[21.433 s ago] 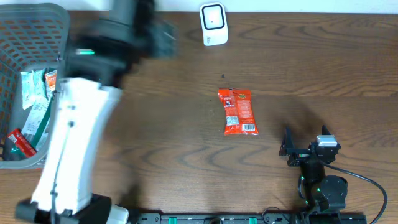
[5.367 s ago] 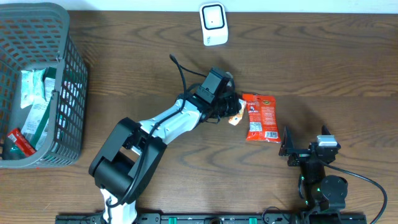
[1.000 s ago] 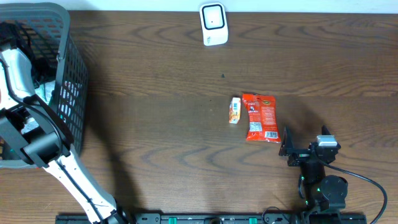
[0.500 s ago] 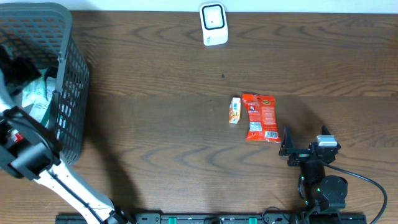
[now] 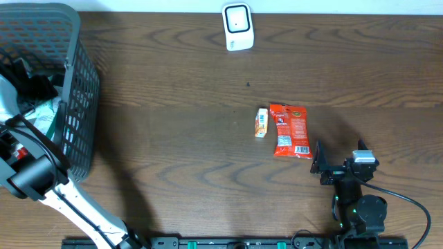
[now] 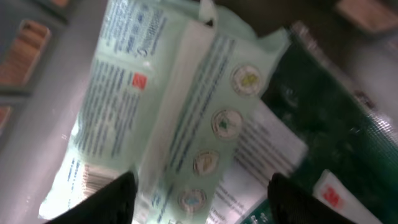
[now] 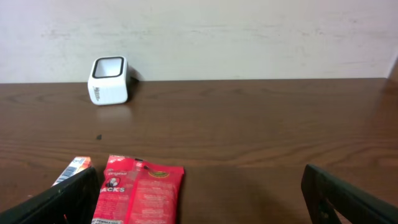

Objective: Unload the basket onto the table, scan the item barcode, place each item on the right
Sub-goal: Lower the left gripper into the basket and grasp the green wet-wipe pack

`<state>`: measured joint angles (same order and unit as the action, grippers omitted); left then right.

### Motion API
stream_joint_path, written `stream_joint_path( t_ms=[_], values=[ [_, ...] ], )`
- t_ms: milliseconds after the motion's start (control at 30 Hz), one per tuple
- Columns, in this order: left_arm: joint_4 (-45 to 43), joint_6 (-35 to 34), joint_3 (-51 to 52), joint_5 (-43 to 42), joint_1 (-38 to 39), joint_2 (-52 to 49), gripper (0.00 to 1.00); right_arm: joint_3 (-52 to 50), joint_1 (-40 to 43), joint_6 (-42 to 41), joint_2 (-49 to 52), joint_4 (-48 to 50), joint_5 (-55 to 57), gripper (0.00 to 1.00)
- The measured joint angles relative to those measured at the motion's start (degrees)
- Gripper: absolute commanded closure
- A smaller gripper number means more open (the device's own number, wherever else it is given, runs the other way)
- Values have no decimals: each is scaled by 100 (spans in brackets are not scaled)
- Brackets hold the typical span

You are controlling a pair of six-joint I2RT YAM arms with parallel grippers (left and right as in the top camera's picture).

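Left gripper (image 6: pixel 202 190) inside the grey basket (image 5: pixel 76 83), fingers apart, poised over a pale green packet (image 6: pixel 186 112) that lies against a dark green pouch (image 6: pixel 336 143). Right gripper (image 7: pixel 199 186) spread wide, well above the table (image 5: pixel 173 138); red snack pouch (image 7: pixel 140 186) and small carton (image 7: pixel 71 169) side by side just ahead, white scanner (image 5: pixel 237 26) at the far edge

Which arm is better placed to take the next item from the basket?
Left. The left gripper hangs open in the basket over the pale green packet; the right gripper sits far off, by the red packet.
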<state>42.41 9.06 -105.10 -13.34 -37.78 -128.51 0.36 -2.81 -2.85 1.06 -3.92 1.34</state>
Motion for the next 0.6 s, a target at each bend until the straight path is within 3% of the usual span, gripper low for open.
stream_joint_path(
  t_ms=[100, 167, 233, 300, 600],
  values=[
    [-461, 24, 293, 48, 0, 83, 43, 0, 0, 0, 0, -2, -2, 1],
    [-614, 50, 428, 122, 0, 133, 59, 0, 0, 0, 0, -2, 0, 1],
    [-682, 92, 501, 181, -22, 162, 81, 0, 0, 0, 0, -2, -2, 1],
    [-702, 57, 507, 186, -39, 166, 91, 0, 0, 0, 0, -2, -2, 1],
    [-671, -59, 538, 186, -35, 566, 93, 0, 0, 0, 0, -2, -2, 1]
  ],
)
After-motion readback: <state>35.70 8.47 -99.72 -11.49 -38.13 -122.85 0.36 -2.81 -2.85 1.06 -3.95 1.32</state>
